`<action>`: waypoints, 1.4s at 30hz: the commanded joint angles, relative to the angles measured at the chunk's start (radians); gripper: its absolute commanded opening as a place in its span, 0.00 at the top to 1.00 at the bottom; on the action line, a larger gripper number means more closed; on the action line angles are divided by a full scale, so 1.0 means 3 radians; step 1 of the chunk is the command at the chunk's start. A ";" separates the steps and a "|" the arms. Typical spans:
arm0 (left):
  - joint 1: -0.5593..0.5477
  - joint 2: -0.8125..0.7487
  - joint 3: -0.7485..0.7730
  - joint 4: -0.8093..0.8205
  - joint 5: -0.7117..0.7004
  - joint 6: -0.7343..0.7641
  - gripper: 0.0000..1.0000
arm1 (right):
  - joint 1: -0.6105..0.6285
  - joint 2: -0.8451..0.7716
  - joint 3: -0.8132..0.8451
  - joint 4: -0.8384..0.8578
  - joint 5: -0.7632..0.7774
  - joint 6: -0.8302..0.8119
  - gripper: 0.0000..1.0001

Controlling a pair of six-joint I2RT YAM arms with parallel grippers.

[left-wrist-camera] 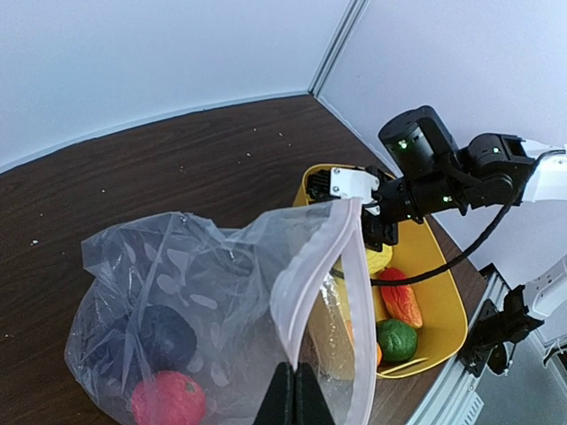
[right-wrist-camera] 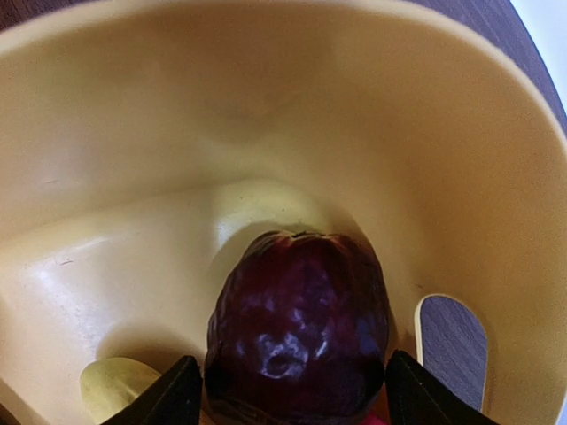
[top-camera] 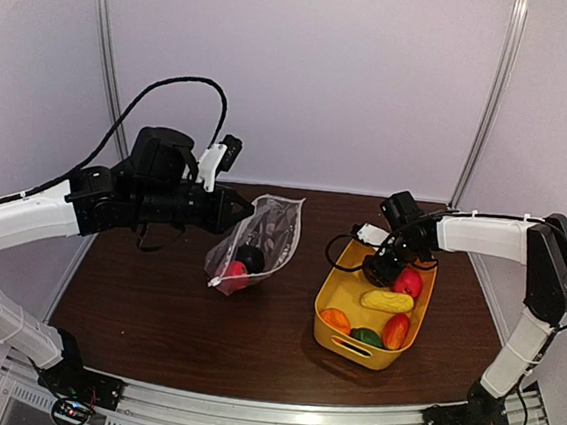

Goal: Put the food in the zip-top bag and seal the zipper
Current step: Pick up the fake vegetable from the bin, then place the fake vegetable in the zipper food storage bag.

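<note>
**Right arm on a purple fruit in the tub, left arm holding the bag up**

The left gripper point(left-wrist-camera: 294, 390) is fully closed, pinching the zipper point(left-wrist-camera: 314, 257) lip of the zip-top bag point(top-camera: 261, 240) and hanging it above the table point(top-camera: 154, 301). The bag sits at 9 o'clock from the yellow tub point(top-camera: 331, 292). A red piece point(left-wrist-camera: 168, 398) and a dark piece point(left-wrist-camera: 164, 336) are already inside it.

The right gripper point(right-wrist-camera: 288, 390) is down in the tub with its jaws wide. Its fingers point(right-wrist-camera: 182, 394) sit against both flanks of a dark purple fruit point(right-wrist-camera: 297, 328), so we read that as a hold.

Step in hand, as we judge it, is getting this fruit out and across.
- We'd lift straight up first to clear the tub wall.
- Then we'd travel toward 9 o'clock and come down over the bag mouth from above.
- Only one lip is pinched, so the mouth looks narrow and floppy. A late release, well inside it, seems safest.

Other food left in the tub: red point(top-camera: 408, 282), yellow point(top-camera: 386, 301), orange point(top-camera: 334, 319), green point(top-camera: 366, 336).

Hard to make out:
- The fruit's underside is cut off in the right wrist view, so we can't tell whether it's off the tub floor.
- From the top, the gripper hides the fruit.
- We see the slider tab only as a small white bit in the top view.
- How far the bag mouth gapes is unclear.
</note>
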 commanded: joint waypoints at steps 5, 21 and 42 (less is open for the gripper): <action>-0.0008 0.0001 -0.0059 0.0174 0.0149 -0.0025 1.00 | -0.0019 0.0136 -0.0118 -0.0085 -0.0105 0.0054 0.30; -0.0010 0.0011 -0.0089 0.0208 0.0158 -0.0026 1.00 | -0.0019 -0.0395 -0.0140 -0.0201 -0.0064 0.0119 0.41; -0.0016 0.0459 0.0155 0.0493 0.0442 -0.0171 1.00 | 0.0328 -0.1763 0.0506 -0.0650 -0.2218 -0.0089 0.42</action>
